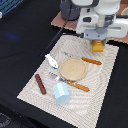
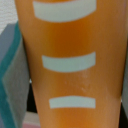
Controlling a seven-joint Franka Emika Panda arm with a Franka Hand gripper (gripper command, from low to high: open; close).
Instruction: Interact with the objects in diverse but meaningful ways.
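Overhead, arm low at placemat (image 1: pixel 107 65) far edge | fingers (image 1: pixel 97 44) clamped on ridged orange-yellow block (image 1: pixel 97 47)

Black surface (image 1: pixel 20 45). Pale beige mat (image 1: pixel 107 75) with fine wavy lines. Tan round plate (image 1: pixel 74 68). Dark-brown stick (image 1: pixel 40 84). Light blue cup (image 1: pixel 61 92). White piece (image 1: pixel 51 61) with a blue tinge. Orange handles on cutlery (image 1: pixel 91 61), silver fork head (image 1: pixel 54 76). Orange-yellow block (image 1: pixel 97 46) under white and grey arm (image 1: pixel 100 20); close up, orange block (image 2: pixel 67 47) with pale whitish bands. Teal and grey at one edge of wrist view.
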